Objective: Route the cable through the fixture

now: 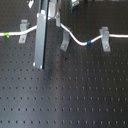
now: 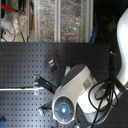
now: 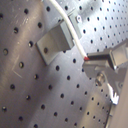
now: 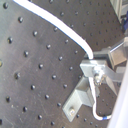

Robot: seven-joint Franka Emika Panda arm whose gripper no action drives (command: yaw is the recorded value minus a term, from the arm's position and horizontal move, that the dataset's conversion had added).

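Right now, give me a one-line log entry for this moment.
gripper: shut on cable | cable: white, lies across three clips | middle clip: cable passes it | blue band: before right clip | routing: unfinished

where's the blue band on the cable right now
In the first exterior view, the blue band sits on the cable right of centre, between the middle clip and the right-hand clip.

No words, labels, brand names, numbers or signs can be read on anything in any of these views.
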